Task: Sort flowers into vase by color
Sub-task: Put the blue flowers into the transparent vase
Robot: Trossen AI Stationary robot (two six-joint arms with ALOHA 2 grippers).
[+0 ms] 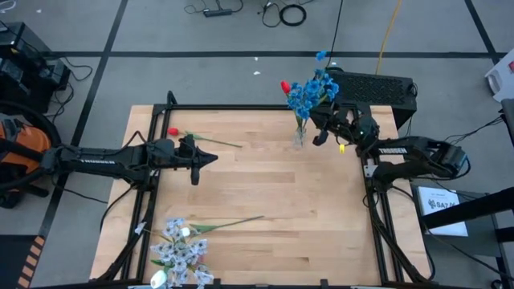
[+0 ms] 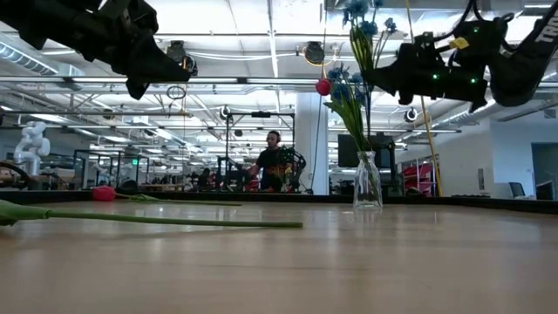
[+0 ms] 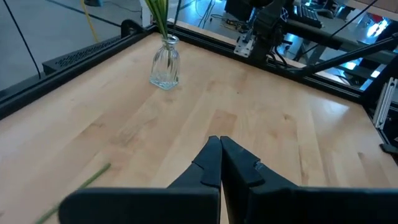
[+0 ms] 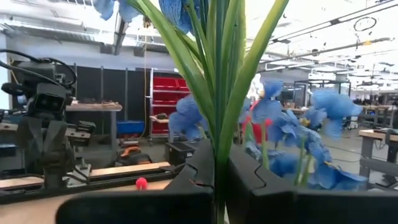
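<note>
Nearest you in the low view, a thin green stem (image 2: 157,219) lies flat across the pale wooden table (image 1: 265,209), whose planks carry a fine grain and sit inside a black metal frame. Beyond the far edge you look into a large open hall with white ceiling beams, strip lights and dark benches, where one person (image 2: 273,162) in dark clothing stands well back. From above, the floor around the table is grey with black tape lines and loose cables.

Count one clear glass vase (image 1: 300,134), narrow-necked and rounded below, standing near the table's far edge toward the right arm's side. It holds a bunch of bright blue flowers (image 1: 310,92) on long blade-like green leaves, with one red bud (image 1: 284,85) showing among them. A second red bud (image 1: 173,132) lies alone on the wood near the far left corner, just beyond the left arm. At the near edge you see a loose heap of pale white-lavender flowers (image 1: 178,250), their stems running toward the middle; how many are in the heap cannot be told.

Your right gripper (image 1: 320,138) is raised just beside the vase, its fingers pinched on a green stem of the blue bunch. Your left gripper (image 1: 210,157) hangs above the table's left half, fingers pressed together and empty.
</note>
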